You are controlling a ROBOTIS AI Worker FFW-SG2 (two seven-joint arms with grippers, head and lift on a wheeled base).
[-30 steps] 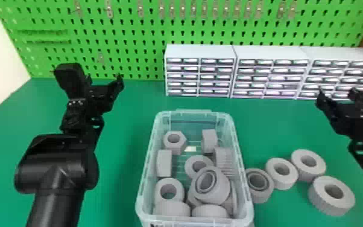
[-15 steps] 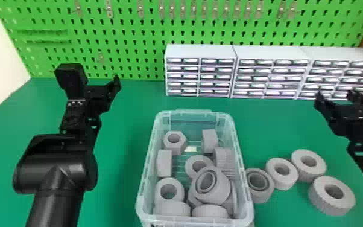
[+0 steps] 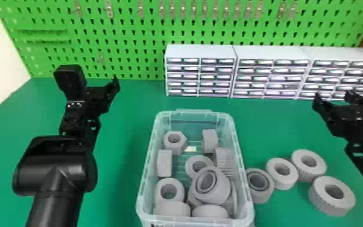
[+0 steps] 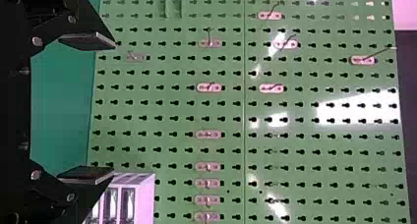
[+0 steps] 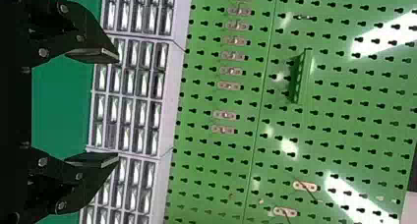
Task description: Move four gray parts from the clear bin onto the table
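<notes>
Gray parts (image 3: 283, 181): you have four on the table (image 3: 123, 196), to the right of the bin (image 3: 240, 151); the nearest sits just beside its wall, the next two run on from there, and the last is farther right.
Still inside: a good number of parts, thickest at the near end, where one ring (image 3: 221, 188) lies tilted on the heap.
Progress: with four out, your count looks met; as far as you can judge, no part is left to move.
Next: likely nothing more than holding both arms clear; another pick would overshoot the count.
Left gripper (image 4: 114, 107): fingers wide apart, nothing between them, raised left of the bin.
Right gripper (image 5: 118, 108): fingers spread too, empty, up at the right beyond the parts you have out.
Behind: drawers (image 3: 200, 51) along the table's back, then the green board (image 3: 135, 54).
Change: against a second ago, bin and parts lie the same; your left gripper has shifted slightly, your right barely.
</notes>
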